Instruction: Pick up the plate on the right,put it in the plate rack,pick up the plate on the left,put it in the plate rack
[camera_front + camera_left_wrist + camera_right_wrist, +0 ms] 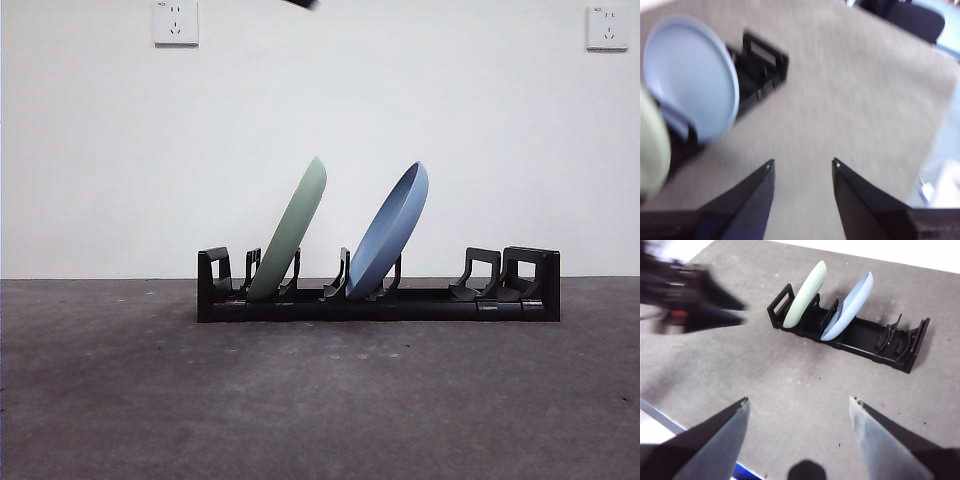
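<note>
On the grey table (320,400), the black plate rack (378,298) holds both plates between its prongs: the pale green plate (290,232) nearer one blocky end, the light blue plate (390,232) just beside it toward the middle, both tilted the same way. In the left wrist view the green plate (651,145) is cut off at the edge and everything is blurred. The left gripper (803,164) hangs over bare table near the rack, jaws apart and empty; it also shows smeared in the right wrist view. The right gripper (799,400) sits well apart from the rack, jaws spread, nothing between them. Two wall sockets (175,22) carry marks too small to read.
</note>
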